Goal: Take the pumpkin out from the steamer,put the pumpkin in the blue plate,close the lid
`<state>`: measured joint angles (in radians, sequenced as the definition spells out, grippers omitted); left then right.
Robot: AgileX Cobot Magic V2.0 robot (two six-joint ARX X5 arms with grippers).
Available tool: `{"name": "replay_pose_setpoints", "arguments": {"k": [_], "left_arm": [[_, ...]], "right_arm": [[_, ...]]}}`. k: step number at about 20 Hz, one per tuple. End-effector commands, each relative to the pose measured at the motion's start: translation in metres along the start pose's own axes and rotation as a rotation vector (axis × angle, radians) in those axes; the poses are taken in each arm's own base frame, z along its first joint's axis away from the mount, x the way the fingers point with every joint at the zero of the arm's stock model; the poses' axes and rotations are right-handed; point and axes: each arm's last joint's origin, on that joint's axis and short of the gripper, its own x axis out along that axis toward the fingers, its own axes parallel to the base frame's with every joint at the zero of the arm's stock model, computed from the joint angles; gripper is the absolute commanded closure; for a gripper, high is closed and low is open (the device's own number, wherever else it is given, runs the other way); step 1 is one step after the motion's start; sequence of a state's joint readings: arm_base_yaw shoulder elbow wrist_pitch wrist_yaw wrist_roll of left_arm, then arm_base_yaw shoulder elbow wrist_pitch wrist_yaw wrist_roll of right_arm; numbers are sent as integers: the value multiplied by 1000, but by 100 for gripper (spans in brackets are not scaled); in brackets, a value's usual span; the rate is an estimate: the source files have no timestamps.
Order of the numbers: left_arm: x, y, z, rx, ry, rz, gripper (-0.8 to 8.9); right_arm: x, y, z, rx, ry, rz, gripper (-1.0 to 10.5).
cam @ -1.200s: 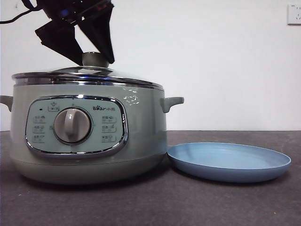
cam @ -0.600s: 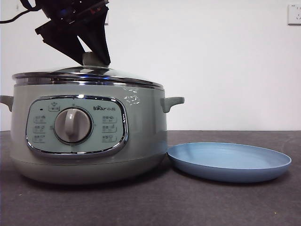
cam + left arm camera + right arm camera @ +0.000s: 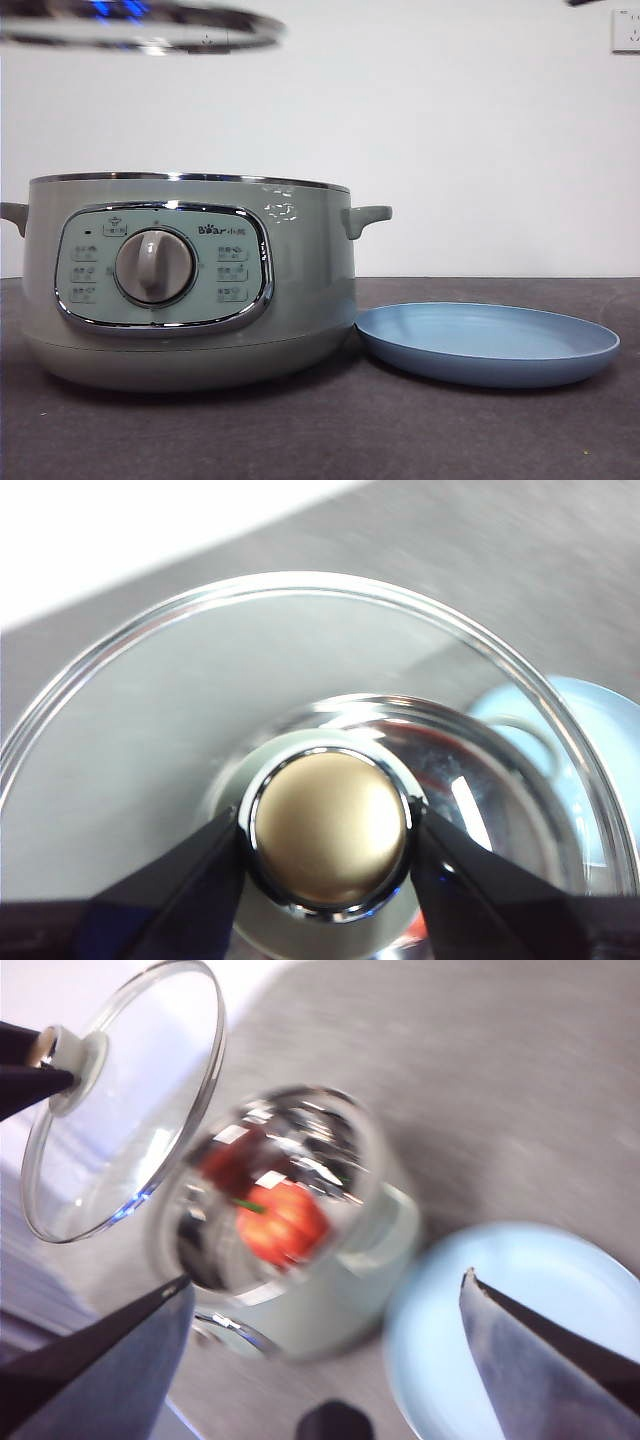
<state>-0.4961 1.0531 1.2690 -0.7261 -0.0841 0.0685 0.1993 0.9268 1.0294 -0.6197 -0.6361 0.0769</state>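
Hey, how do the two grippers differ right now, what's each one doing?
The left gripper is shut on the lid by its knob, holding it raised clear above the steamer. The right gripper holds nothing, its jaws spread wide, looking down on the pumpkin inside the open steamer and the blue plate. Both have black jaws.

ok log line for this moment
left gripper: shut on lid, raised | steamer: open | pumpkin: inside | right gripper: open, above

Two robot claws, one gripping, one spread.
Left claw [image 3: 325, 840] pinches the lid [image 3: 180, 710] by its knob; right claw [image 3: 325, 1290] hangs wide apart.
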Motion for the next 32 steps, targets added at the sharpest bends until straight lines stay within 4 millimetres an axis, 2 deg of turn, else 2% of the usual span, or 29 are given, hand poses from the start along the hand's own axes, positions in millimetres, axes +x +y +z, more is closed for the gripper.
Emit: {"name": "replay_pose_setpoints", "arguments": {"k": [1,4,6,9,11,13,16,20,23,27,32], "left_arm": [[-36,5,2,-3,-108,82,822],[-73,11,-7,-20,-160,192,822],[-91,13,-13,-31,-190,242,822],[-111,16,-22,-44,-220,300,822],[-118,17,-26,-48,-219,327,822],[-120,17,-29,-45,-197,342,822],[-120,17,-32,-40,-174,347,822],[-120,17,-32,-40,-174,346,822],[-120,17,-32,-40,-174,346,822],[-120,17,-32,-40,-173,346,822],[-120,17,-32,-38,-166,345,822]], "right_arm": [[19,6,8,11,-16,77,504],[54,15,18,-3,47,152,485],[78,24,30,-19,99,200,402],[112,41,50,-85,195,202,403],[135,53,62,-142,279,146,400],[159,68,70,-204,372,94,343],[193,89,75,-298,488,17,339],[236,113,61,-448,578,-88,340],[264,120,41,-516,616,-101,340],[298,111,19,-527,670,-103,343],[330,95,-8,-540,757,-108,343]]}}
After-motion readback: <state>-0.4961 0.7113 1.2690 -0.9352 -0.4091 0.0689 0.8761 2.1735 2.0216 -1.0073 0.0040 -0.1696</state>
